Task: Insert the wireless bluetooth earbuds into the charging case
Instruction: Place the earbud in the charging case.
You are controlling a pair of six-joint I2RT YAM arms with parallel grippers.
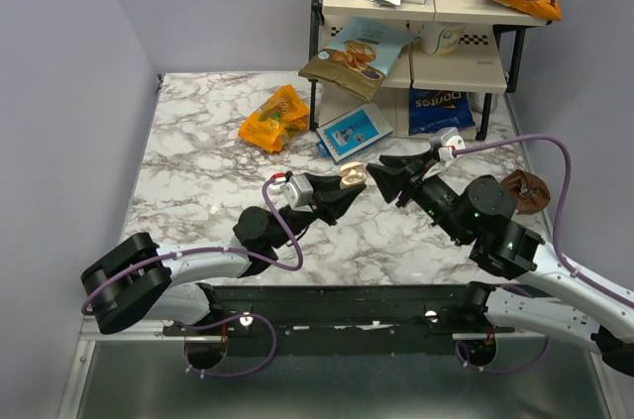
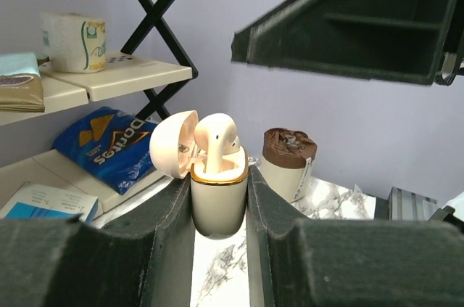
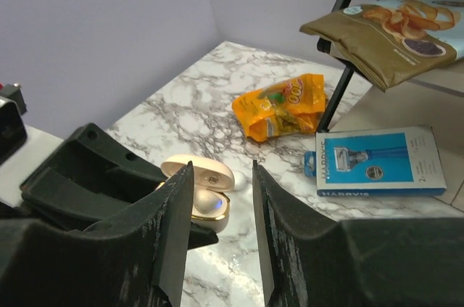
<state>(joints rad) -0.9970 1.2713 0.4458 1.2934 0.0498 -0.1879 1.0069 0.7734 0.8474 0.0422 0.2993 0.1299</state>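
Observation:
My left gripper (image 1: 340, 188) is shut on the cream-beige charging case (image 2: 217, 202) and holds it upright above the table, its lid (image 2: 172, 144) hinged open to the left. One cream earbud (image 2: 216, 140) stands in the case, its head above the gold rim. The case also shows in the top view (image 1: 351, 175) and in the right wrist view (image 3: 209, 205), where a blue light glows inside it. My right gripper (image 3: 222, 170) is open and empty, just right of the case (image 1: 382, 175). A small pale round thing (image 3: 241, 178) lies beside the lid; I cannot tell what it is.
An orange snack bag (image 1: 274, 118) and a blue razor box (image 1: 354, 132) lie on the marble behind the grippers. A shelf rack (image 1: 416, 43) with snack bags stands at the back right, a Doritos bag (image 1: 440, 107) under it. A pale tub with a brown cover sits at the right.

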